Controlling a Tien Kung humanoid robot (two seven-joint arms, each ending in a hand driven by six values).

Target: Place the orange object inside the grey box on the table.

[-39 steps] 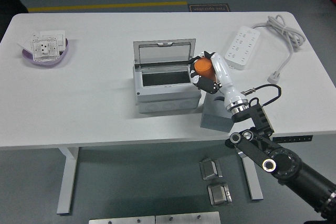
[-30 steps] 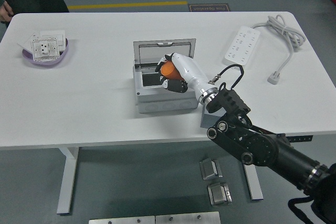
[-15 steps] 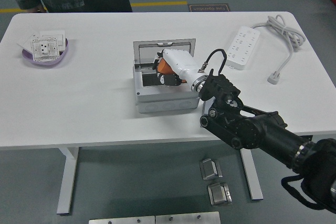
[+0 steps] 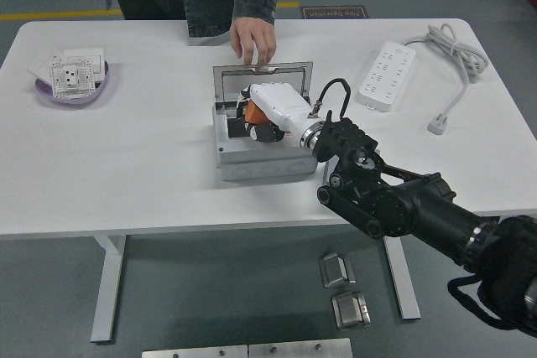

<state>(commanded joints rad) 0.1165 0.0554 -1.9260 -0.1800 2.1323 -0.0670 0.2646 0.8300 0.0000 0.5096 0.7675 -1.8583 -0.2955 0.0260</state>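
The grey box (image 4: 260, 163) stands at the table's middle with its lid (image 4: 262, 80) raised at the back. My right hand (image 4: 252, 121), white with black fingers, reaches into the box's opening from the right. Its fingers are curled on the orange object (image 4: 252, 115), which sits low inside the opening and is mostly hidden by the hand. The left arm is out of view. A person stands at the far side; one hand (image 4: 253, 39) rests on the table just behind the lid.
A purple bowl (image 4: 44, 90) with a white socket plate (image 4: 70, 74) stands at the far left. A white power strip (image 4: 388, 73) with its cable (image 4: 453, 56) lies at the far right. My black right arm (image 4: 403, 203) crosses the front right edge.
My right hand carried the orange object left from beside the box and down into its opening. A person walked in at the far side and put a hand down behind the lid.
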